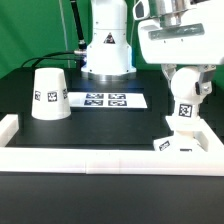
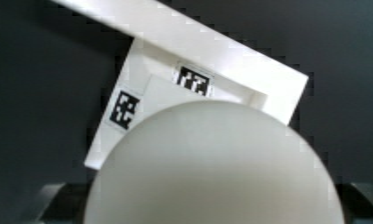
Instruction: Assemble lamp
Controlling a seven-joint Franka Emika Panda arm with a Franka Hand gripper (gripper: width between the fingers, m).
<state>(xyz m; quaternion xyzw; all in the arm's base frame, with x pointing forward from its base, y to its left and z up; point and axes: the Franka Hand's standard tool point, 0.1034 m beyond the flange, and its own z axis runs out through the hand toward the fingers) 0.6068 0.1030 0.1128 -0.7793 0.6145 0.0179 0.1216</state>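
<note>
black worktop [image 1: 110,130]; white rail [image 1: 100,157] across it, below the jaws. shade [image 1: 48,95] stands wide end down, well apart from the jaws, toward the exterior view's left. marker board [image 1: 105,100] lies flat between shade and jaws. jaws pinching the upright bulb [image 1: 185,100], a finger either side. base [image 1: 176,142] directly beneath the jaws, beside the rail; bulb-to-base contact cannot be told
</note>
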